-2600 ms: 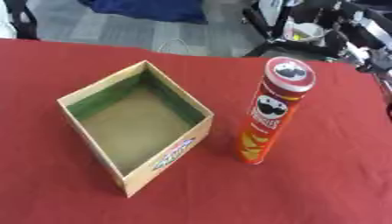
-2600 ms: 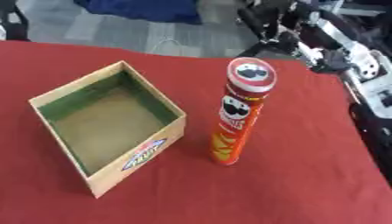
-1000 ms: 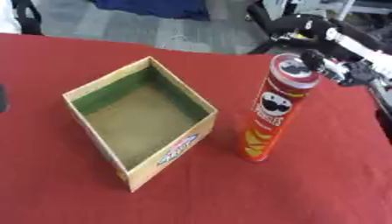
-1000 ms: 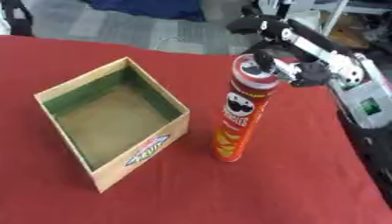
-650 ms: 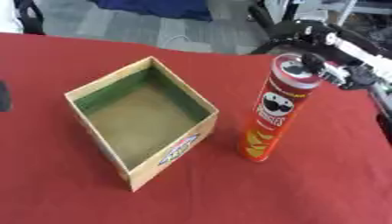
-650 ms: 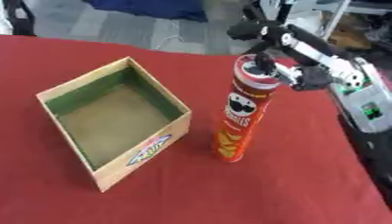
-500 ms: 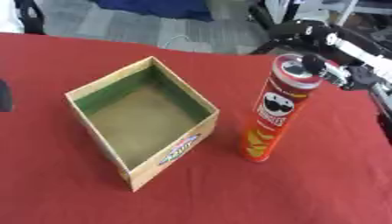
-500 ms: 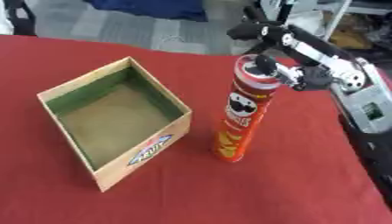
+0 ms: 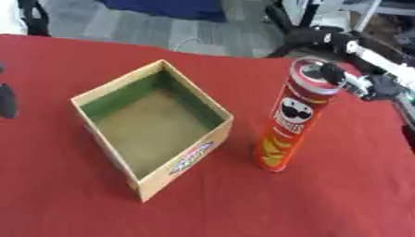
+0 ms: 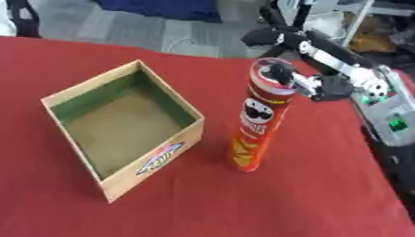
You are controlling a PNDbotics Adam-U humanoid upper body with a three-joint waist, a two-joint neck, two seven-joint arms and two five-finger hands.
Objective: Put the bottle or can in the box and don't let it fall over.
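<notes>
At the far left edge of the left eye view, a dark blurred shape [image 9: 6, 99] over the red table [image 9: 324, 203]; possibly the left hand, but too unclear to tell, and nothing to be said of any fingers there.

Left of centre, an open cardboard box [image 9: 154, 127], set askew on the table with one corner toward the camera. Green lining along the far inner walls, brown floor, nothing inside. A printed label in red, white and blue on the near right outer wall.

Just right of the box and apart from it, a tall red chip can [image 9: 293, 115], upright on the table, base flat on the cloth. Mustached face logo on the upper half, yellow chips pictured near the bottom, pale lid on top. Not in the box; standing beside its right corner with a strip of red cloth between.

Further right, the right hand [image 10: 312, 85], reaching in from the upper right on a black and silver arm. Fingers [image 10: 279, 70] spread at the top of the can: one dark fingertip over the lid, another long finger [image 10: 267, 36] arching behind and beyond the rim. Contact with the lid likely but not certain; no closing round the can's body visible. Palm and wrist just right of the can's top, level with the lid.

Beyond the table's far edge, grey floor, a blue shape and dark equipment.
</notes>
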